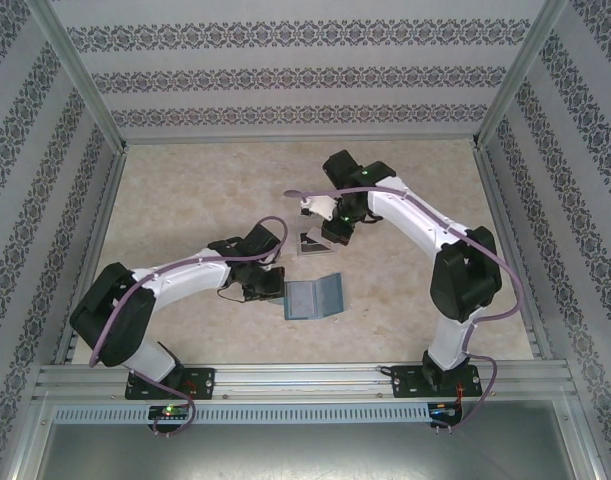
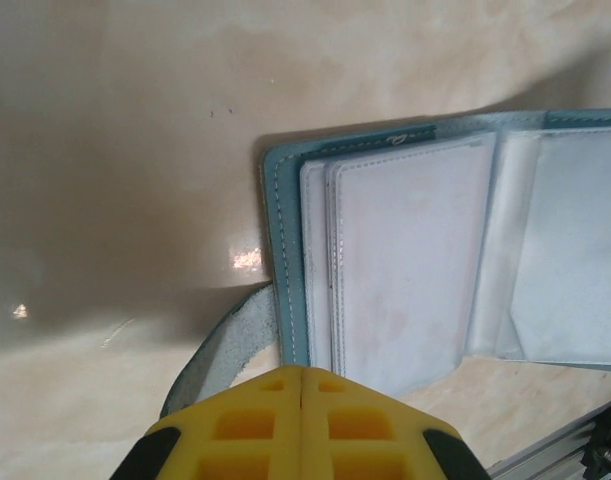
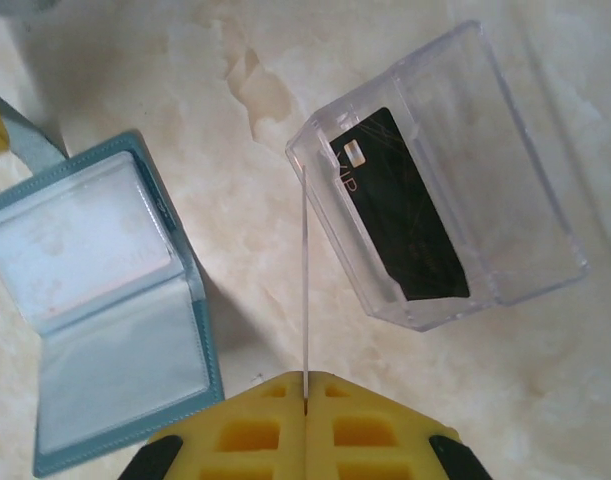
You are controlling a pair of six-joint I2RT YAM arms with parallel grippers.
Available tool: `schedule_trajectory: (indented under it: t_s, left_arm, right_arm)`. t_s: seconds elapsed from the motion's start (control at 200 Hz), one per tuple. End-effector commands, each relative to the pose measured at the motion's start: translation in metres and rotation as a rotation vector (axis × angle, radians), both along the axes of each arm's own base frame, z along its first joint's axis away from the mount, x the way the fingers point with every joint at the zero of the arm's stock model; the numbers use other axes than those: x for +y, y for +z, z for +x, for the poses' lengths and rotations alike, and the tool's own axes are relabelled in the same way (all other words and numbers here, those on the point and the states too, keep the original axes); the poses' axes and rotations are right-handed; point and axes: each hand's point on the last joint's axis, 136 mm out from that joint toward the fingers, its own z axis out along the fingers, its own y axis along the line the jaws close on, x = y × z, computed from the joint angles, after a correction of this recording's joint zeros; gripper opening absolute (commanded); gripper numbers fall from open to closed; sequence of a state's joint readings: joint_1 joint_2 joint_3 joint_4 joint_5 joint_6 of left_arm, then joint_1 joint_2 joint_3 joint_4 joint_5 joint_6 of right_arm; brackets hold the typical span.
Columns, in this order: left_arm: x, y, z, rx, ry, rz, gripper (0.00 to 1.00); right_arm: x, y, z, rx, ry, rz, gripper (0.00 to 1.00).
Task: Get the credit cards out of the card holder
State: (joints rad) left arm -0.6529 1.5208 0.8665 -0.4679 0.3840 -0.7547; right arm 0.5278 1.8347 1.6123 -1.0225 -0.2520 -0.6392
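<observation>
Right tool pinches one card edge-on; left tool closed; one dark card in tray.

On the black card, which was lying in the clear tray at the right of the right wrist view, pale letters were printed near its far end, beside a small pale chip mark. They could be read, turned sideways, as "VIP". A faint mark was seen through the far pocket of the open wallet at the left, but it could not be read. No other text was found.
</observation>
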Motion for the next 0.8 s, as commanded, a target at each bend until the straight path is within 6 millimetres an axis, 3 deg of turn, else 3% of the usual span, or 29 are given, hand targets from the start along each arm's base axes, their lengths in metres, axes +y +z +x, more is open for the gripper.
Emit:
schedule_trajectory:
  t_s: [0.0,0.54,0.794]
  left_arm:
    - [0.013,0.003,-0.003,-0.011,0.009,0.014,0.0]
    - [0.022,0.0,-0.005,0.003,0.06,0.011,0.0]
    - [0.025,-0.002,-0.003,0.015,0.073,0.019,0.0]
  right_arm:
    - [-0.006,0.003,0.001,-0.027,0.158,-0.068,0.0]
    - [0.01,0.004,0.048,-0.029,0.318,-0.141,0.0]
    - [0.015,-0.009,0.062,-0.026,0.348,-0.162,0.0]
